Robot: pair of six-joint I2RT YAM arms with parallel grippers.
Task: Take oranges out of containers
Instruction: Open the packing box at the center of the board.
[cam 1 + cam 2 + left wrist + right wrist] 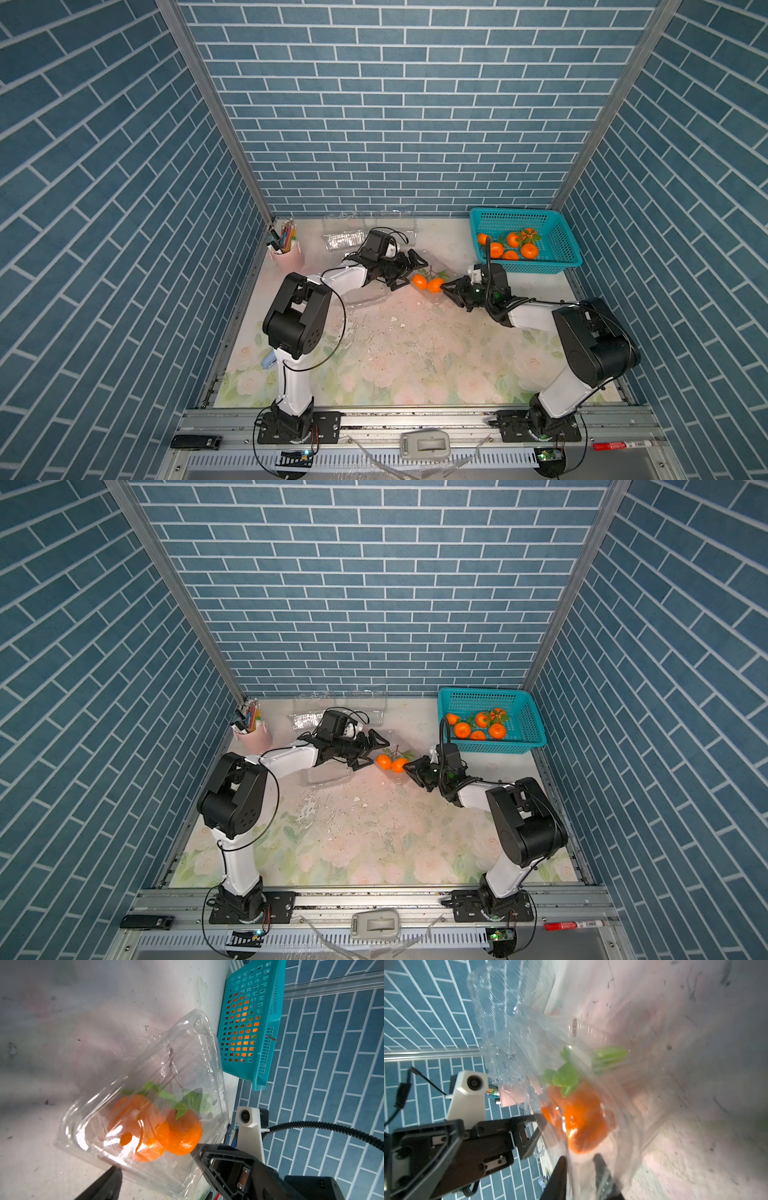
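Two oranges [419, 281] [435, 285], joined by a leafy twig, lie inside a clear container [432, 259] at mid-table. In the left wrist view the oranges [137, 1122] show through the container [187, 1047], whose near end sits between the wide-open fingers of my left gripper [155, 1169]. In both top views the left gripper [409, 274] [372, 754] is just left of the fruit. My right gripper [445, 289] [406, 766] is at the container's right end. Its jaws [580, 1169] stand slightly apart, with the container's thin wall between them. An orange [581, 1126] lies just beyond.
A teal basket [498, 218] at the back right holds several oranges [513, 239]. Empty clear containers [345, 241] lie by the back wall, and a pink pen cup [286, 255] stands at the back left. More clear plastic [328, 777] lies under the left wrist.
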